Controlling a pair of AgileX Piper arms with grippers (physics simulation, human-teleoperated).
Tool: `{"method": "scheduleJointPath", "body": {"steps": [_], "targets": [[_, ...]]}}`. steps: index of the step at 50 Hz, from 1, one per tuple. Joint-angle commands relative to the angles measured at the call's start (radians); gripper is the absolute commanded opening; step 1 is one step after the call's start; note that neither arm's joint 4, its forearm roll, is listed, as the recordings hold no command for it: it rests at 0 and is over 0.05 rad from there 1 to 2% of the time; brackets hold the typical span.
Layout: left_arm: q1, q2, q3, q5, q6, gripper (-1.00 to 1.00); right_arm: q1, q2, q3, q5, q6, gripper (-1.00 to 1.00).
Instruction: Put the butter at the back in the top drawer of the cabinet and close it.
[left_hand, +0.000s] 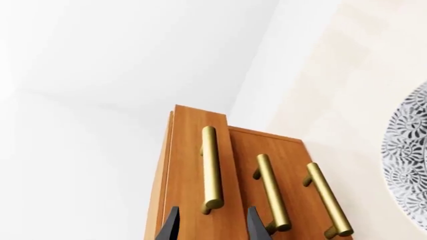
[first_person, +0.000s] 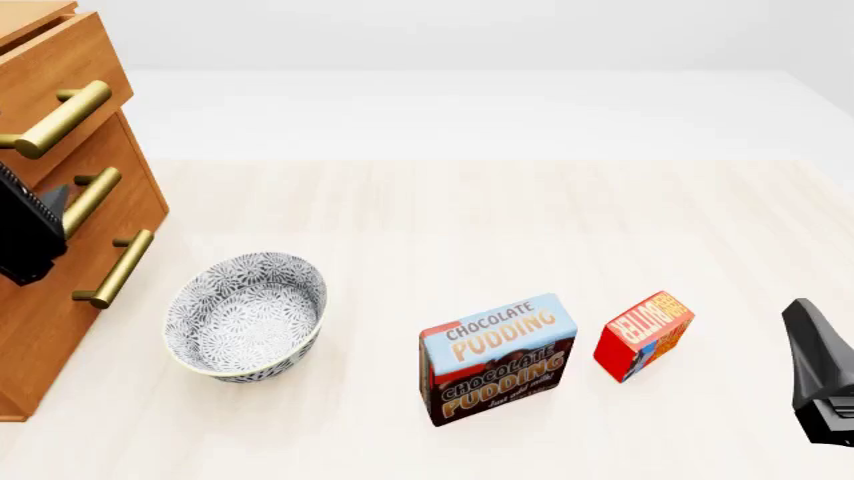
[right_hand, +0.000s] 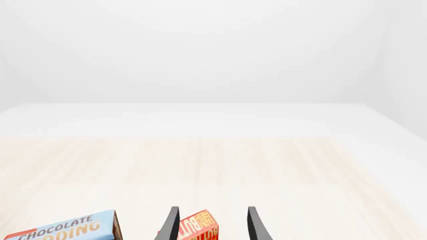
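Observation:
The butter (first_person: 645, 335) is a small red box with an orange panel, standing on the table right of the pudding box. My right gripper (first_person: 803, 322) hovers open to its right and nearer me. In the right wrist view the butter (right_hand: 198, 229) shows low, partly behind the left finger of the right gripper (right_hand: 213, 226), apart from the right finger. The cabinet (first_person: 60, 300) stands at the left. Its top drawer (left_hand: 190, 165) juts slightly ahead of the two lower ones. My left gripper (left_hand: 213, 225) is open just short of the near end of the top drawer's brass handle (left_hand: 212, 170).
A blue-and-brown Chocolate Pudding box (first_person: 501, 355) stands left of the butter. A patterned grey bowl (first_person: 247, 315) sits between that box and the cabinet. The two lower handles (left_hand: 273, 192) lie beside the top one. Bare wooden table stretches behind the objects.

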Motion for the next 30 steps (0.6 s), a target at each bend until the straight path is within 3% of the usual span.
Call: {"method": "scheduleJointPath", "body": {"steps": [1, 30], "targets": [[0.012, 0.014, -0.015, -0.005, -0.002, 1.00, 0.000, 0.000, 0.000, 0.000, 0.000, 1.00], [0.023, 0.096, -0.027, -0.076, 0.002, 1.00, 0.000, 0.000, 0.000, 0.000, 0.000, 1.00]]}}
